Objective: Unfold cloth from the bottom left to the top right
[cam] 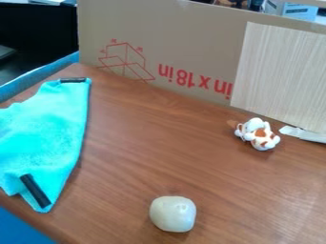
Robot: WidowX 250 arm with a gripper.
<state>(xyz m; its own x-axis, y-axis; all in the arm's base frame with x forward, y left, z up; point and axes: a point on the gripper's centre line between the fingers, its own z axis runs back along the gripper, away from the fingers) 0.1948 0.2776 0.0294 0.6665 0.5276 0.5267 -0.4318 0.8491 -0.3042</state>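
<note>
We saw the turquoise cloth (47, 138) on the desk (140, 157), well apart from the small toy (259, 135); we could not tell the hand's state or the cloth's place relative to it.

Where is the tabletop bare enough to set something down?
The widest bare stretch of table lies between the cloth and the spotted toy, behind the pale rounded object. Another lies between that object and the picture's right edge. The cloth crowds the left side; the toy and white strip sit close together.
</note>
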